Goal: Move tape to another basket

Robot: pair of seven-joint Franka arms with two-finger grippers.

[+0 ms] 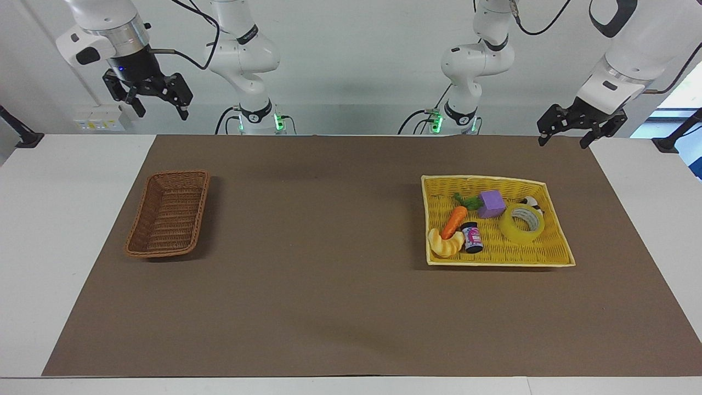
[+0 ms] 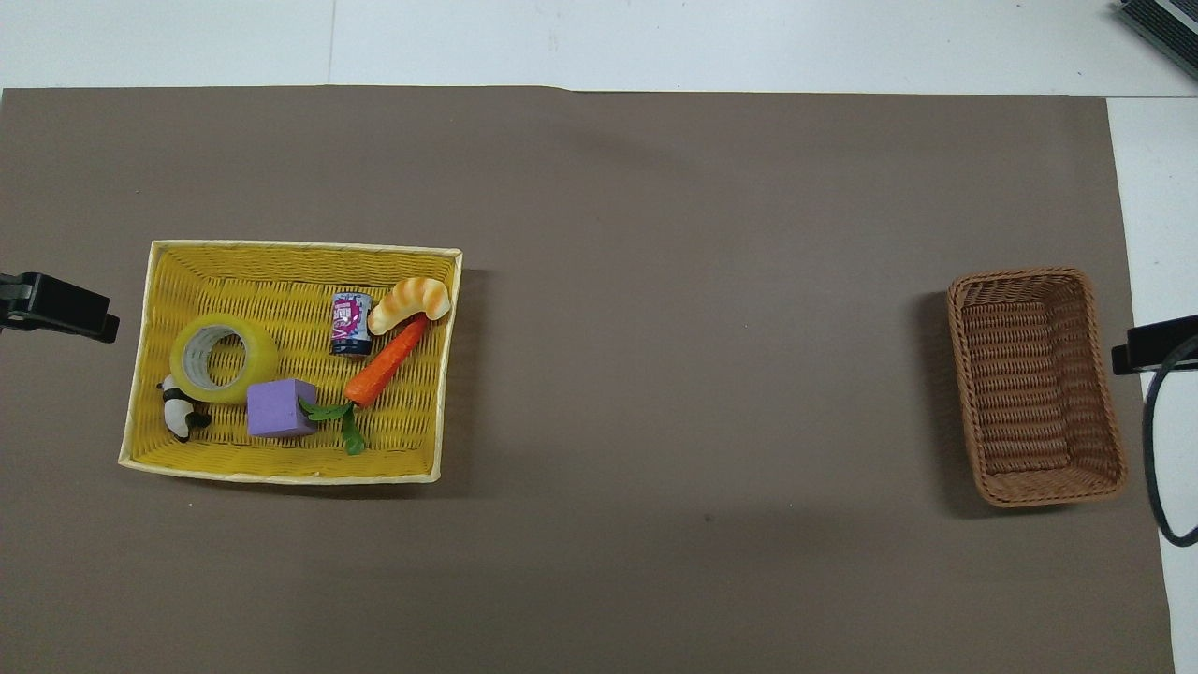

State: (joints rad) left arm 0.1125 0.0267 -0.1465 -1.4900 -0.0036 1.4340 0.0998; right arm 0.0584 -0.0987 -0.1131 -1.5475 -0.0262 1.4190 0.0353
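Above the mat's edge at my own end, my left gripper hangs with fingers spread wide, holding nothing; my right gripper hangs just as open and empty, raised over its end of the table. Both arms wait. My tape lies in the yellow basket, at the side toward my left arm's end, beside a purple block. Well apart, across bare brown mat, the brown basket sits empty.
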